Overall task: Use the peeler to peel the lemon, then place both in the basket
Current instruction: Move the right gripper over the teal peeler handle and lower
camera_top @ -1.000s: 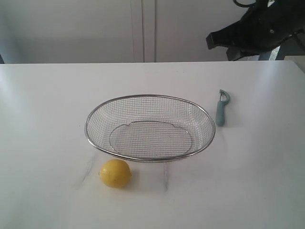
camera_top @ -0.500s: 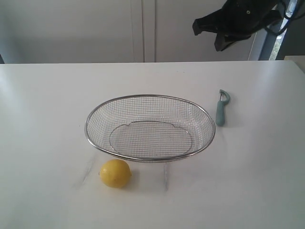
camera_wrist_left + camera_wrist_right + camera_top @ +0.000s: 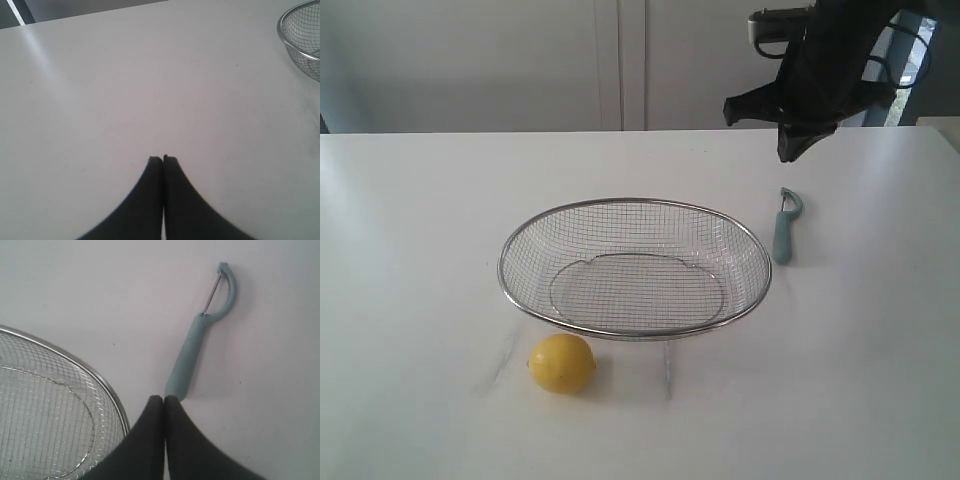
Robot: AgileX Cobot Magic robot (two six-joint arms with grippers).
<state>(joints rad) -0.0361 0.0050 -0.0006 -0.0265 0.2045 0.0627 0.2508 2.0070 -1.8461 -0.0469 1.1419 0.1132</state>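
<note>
Teal peeler (image 3: pixel 785 232) lies on the tabletop (image 3: pixel 410 250) at frame right, beside the basket (image 3: pixel 502 268). Right end effector (image 3: pixel 164 399), pinched closed, hovers above it; this looks like the reach step. Next it must spread, descend and grip the handle.

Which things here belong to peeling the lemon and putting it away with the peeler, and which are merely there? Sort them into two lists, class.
Belong to the job:
- lemon, on the table in front of the basket
- peeler, lying beside the basket
- wire basket

Merely there:
- white table
- wall behind it
</note>
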